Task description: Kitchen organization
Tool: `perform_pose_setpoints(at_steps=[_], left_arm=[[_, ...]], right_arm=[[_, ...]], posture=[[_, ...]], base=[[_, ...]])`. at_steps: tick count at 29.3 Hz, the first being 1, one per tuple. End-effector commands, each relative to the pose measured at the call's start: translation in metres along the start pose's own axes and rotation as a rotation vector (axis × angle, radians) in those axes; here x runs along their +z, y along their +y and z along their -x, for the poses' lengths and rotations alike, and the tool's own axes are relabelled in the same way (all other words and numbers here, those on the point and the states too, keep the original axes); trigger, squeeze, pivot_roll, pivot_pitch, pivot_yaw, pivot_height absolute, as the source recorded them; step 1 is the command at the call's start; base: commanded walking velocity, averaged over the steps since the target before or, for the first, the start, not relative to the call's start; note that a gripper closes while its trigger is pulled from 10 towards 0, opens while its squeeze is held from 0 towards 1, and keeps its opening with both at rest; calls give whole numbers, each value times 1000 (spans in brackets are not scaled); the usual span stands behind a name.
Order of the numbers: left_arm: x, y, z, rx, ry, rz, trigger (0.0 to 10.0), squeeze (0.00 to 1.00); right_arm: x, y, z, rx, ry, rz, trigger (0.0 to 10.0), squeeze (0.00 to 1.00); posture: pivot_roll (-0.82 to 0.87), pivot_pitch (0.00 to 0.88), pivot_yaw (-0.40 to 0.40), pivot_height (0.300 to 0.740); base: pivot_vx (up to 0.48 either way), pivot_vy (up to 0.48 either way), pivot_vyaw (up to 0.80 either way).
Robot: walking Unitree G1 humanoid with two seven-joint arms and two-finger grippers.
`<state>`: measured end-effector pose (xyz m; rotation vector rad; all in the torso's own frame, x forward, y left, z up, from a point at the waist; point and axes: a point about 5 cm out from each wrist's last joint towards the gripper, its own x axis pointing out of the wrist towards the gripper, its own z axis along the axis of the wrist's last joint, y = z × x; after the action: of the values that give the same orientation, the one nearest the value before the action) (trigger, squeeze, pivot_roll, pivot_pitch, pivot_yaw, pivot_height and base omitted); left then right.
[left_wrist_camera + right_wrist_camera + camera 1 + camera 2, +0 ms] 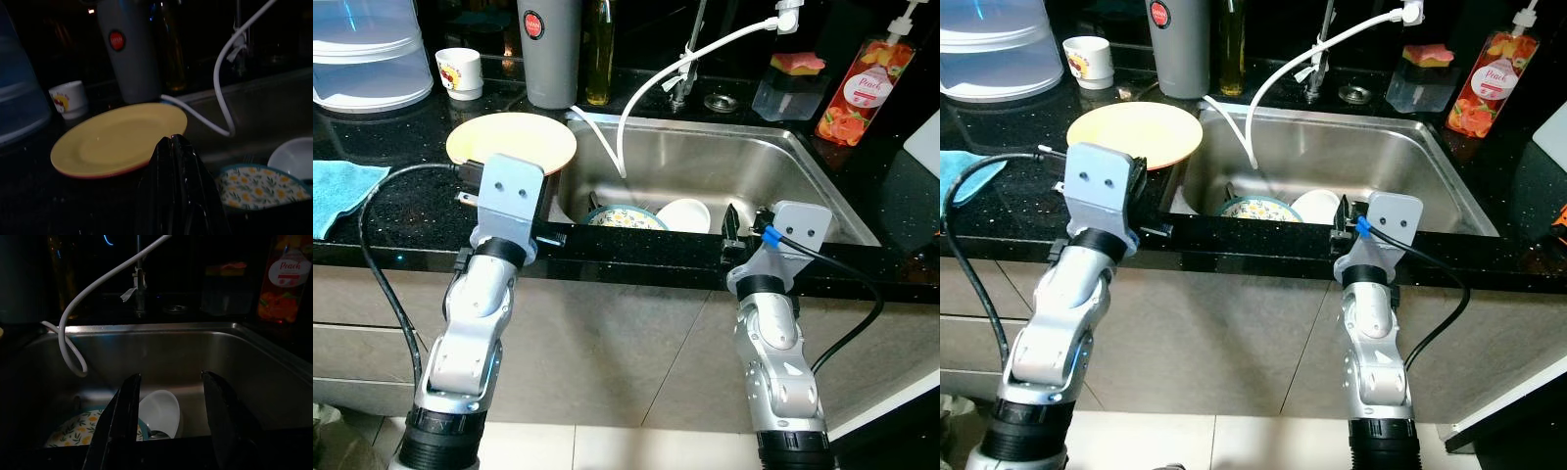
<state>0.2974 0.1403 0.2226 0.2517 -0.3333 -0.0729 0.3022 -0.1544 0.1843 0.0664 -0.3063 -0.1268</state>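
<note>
Step in hand: approach to sink (822, 186), dishes not yet grasped.
Left gripper (178, 161): jaws pressed together, empty, poised over worktop (411, 211) edge near yellow plate (514, 139).
Right gripper (168, 416): jaws wide, empty, at sink's front rim, aimed at white bowl (160, 412).
Dishes: white bowl and patterned plate (625, 217) touching, against sink's front wall.
Next move, judged: right gripper down into the basin, one jaw either side of the bowl rim; hose (636, 93) hanging close, snag risk.

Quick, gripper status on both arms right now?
Left gripper: closed, empty, by the yellow plate.
Right gripper: open, empty, above the sink's near edge.
</note>
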Motion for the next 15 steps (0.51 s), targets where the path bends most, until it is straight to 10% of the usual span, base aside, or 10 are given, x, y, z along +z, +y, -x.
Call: perform_pose_setpoints(at_steps=[1,15], left_arm=[[-2,-4,2,-17,2,-10,10000,0],[-1,-10,3,-26,-9,3,10000,0]], right_arm=[[0,-1,2,0,-1,5,10000,0],[-2,-2,3,8,4,14,10000,0]], posture=[[229,0,-66,740],[219,0,-62,740]], base=[[0,0,0],[0,0,0]])
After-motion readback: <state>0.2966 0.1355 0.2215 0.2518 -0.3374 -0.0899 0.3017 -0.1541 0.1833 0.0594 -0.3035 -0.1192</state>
